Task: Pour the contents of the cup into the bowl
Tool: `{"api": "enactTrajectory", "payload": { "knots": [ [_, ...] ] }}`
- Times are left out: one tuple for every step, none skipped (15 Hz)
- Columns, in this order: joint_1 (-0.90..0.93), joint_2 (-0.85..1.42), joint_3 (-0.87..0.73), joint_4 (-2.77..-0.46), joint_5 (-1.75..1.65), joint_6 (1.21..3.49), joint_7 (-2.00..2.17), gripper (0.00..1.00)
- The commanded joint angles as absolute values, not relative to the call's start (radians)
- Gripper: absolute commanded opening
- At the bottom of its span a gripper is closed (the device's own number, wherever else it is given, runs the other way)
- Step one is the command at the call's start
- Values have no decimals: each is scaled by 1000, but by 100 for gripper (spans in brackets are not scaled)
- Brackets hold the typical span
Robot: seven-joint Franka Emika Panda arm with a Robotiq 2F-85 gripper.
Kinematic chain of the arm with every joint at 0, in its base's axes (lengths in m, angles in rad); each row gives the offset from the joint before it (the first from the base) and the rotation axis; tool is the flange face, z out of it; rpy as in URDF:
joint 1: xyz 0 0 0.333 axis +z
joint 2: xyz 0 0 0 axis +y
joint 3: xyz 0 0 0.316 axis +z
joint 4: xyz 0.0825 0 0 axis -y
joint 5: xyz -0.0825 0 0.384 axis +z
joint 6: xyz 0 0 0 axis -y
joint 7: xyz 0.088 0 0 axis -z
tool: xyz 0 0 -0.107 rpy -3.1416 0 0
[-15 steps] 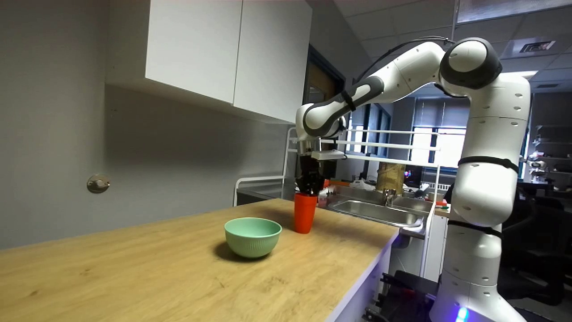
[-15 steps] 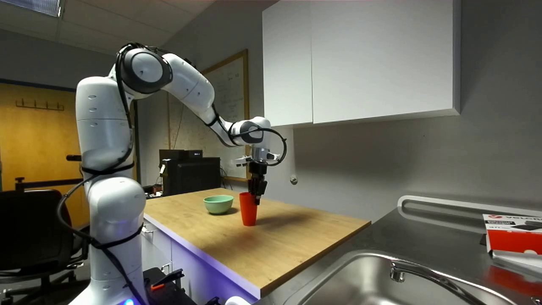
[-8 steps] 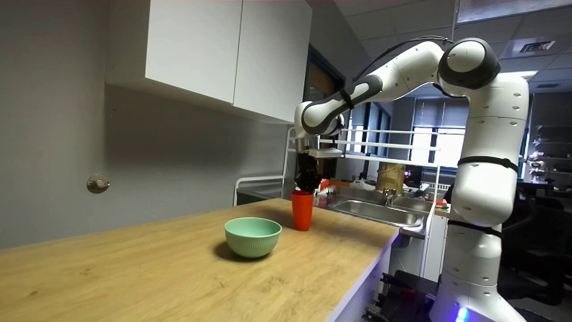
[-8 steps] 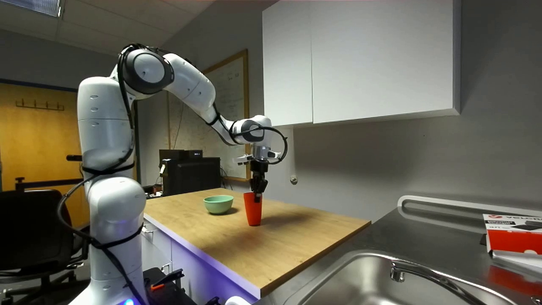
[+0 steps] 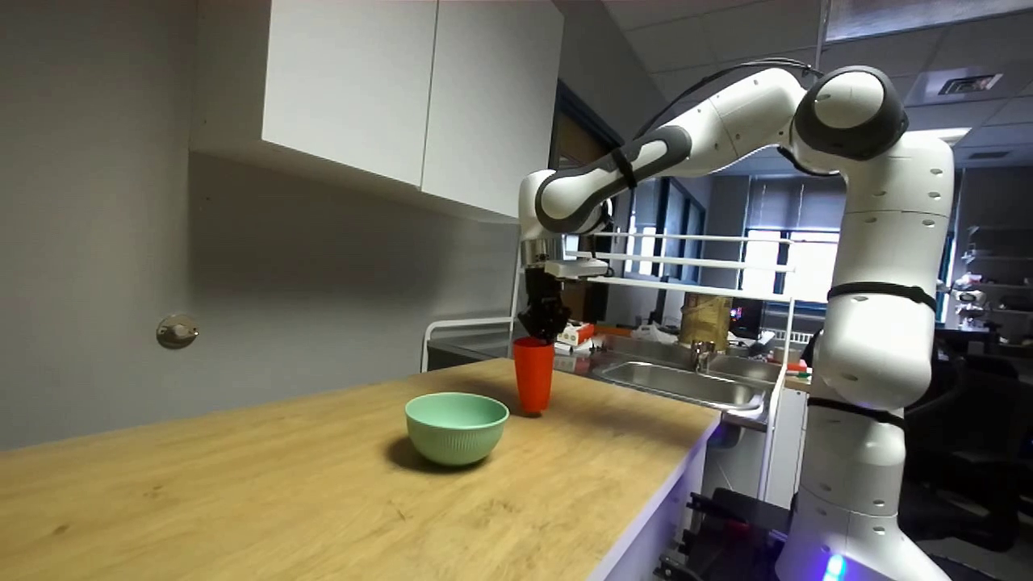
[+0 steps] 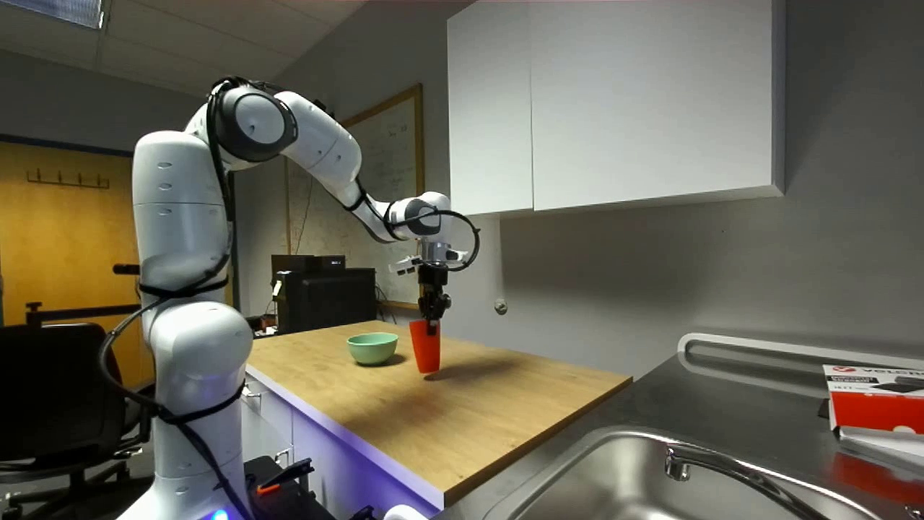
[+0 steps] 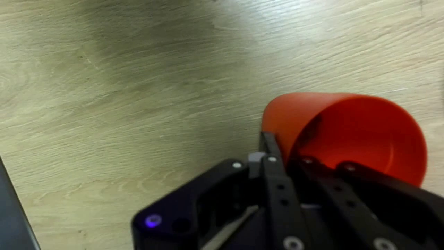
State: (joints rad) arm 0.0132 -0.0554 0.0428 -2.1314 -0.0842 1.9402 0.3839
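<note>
The red-orange cup (image 5: 533, 378) is held just above the wooden counter, slightly tilted, and shows in both exterior views (image 6: 425, 350). My gripper (image 6: 433, 326) points down and is shut on the cup's wall near the rim. In the wrist view one finger (image 7: 270, 144) lies against the outside of the cup (image 7: 295, 111) and the other goes inside its mouth. The part of the inside that shows is bare red; no contents are visible. The light-green bowl (image 5: 457, 444) stands upright on the counter, apart from the cup, also in an exterior view (image 6: 372, 351). It is out of the wrist view.
The wooden counter (image 5: 266, 492) ends at a front edge near the robot base. A white wall cabinet (image 6: 613, 101) hangs above. A steel sink (image 6: 613, 469) and a white rack (image 5: 686, 261) lie beyond the counter's end. A red-and-white box (image 6: 877, 404) stands past the sink.
The gripper has risen with the cup, lifting it off the counter, with a gap over its shadow now. The cup has also shifted a little sideways. The bowl has not moved.
</note>
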Motion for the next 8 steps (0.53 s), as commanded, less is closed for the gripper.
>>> {"api": "enactTrajectory", "payload": {
  "knots": [
    [63,-40,96,-2035,-161,1842,485,1],
    [79,-28,113,-2006,-183,1817,511,1],
    [95,-25,129,-1985,-201,1792,530,1],
    [112,-8,146,-1954,-224,1765,554,1],
    [128,-1,161,-1931,-243,1737,570,1],
    [148,20,178,-1896,-267,1706,591,1],
    [166,39,192,-1866,-287,1679,606,1],
    [185,68,207,-1832,-312,1651,627,1]
  ]
}}
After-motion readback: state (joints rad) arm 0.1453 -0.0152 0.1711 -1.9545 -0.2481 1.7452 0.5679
